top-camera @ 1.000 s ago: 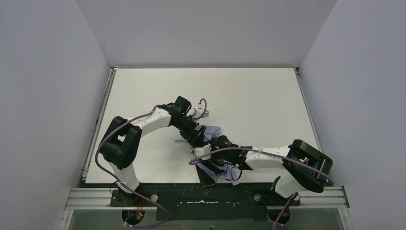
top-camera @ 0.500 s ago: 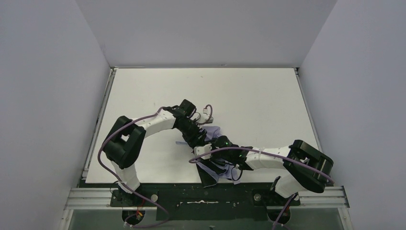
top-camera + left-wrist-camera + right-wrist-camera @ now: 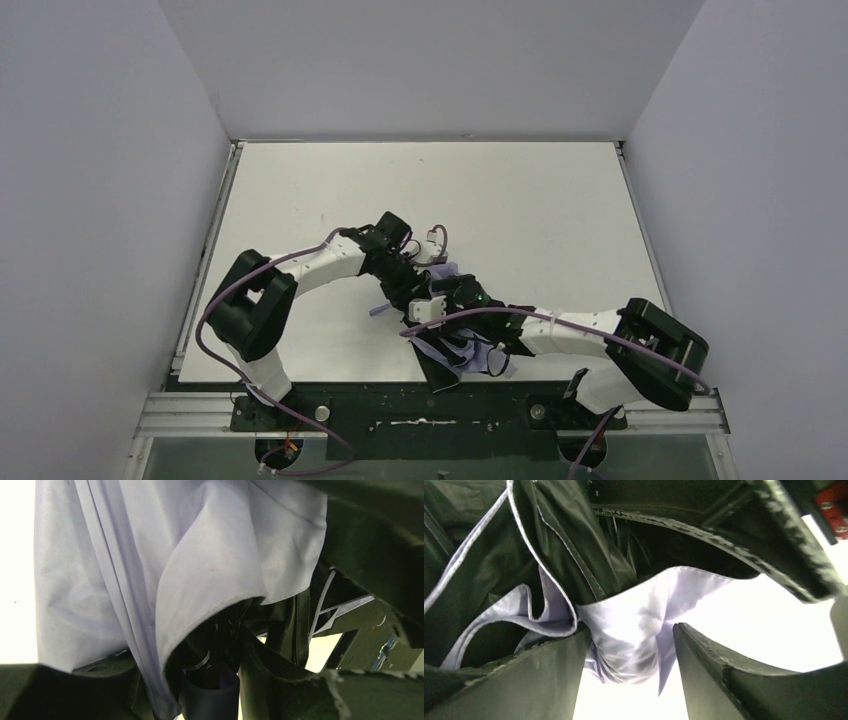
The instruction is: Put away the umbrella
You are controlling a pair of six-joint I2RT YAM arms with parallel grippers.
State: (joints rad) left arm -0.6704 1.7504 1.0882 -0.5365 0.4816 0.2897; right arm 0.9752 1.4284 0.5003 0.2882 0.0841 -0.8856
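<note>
The umbrella (image 3: pixel 451 272) lies half-collapsed near the table's front middle, pale lavender fabric with a dark underside and black ribs. Both arms meet over it. My left gripper (image 3: pixel 408 292) comes in from the left. In the left wrist view a lavender fold (image 3: pixel 165 570) and a dark tube-like part (image 3: pixel 210 692) fill the gap of the left gripper (image 3: pixel 200 672), its fingers pressed against them. My right gripper (image 3: pixel 447 297) reaches in from the right. In the right wrist view the right gripper (image 3: pixel 630 630) stands open, with a bunch of umbrella fabric (image 3: pixel 634 630) hanging loose between its fingers.
The white table (image 3: pixel 540 220) stretches behind and to the right of the arms. Grey walls close in both sides and the back. Part of the umbrella canopy (image 3: pixel 456 360) hangs over the table's front edge onto the black base rail (image 3: pixel 400 408). Purple cables (image 3: pixel 300 258) loop along both arms.
The left gripper has stayed over the umbrella and closed from wide open. The right gripper has let go of the fabric and opened.
</note>
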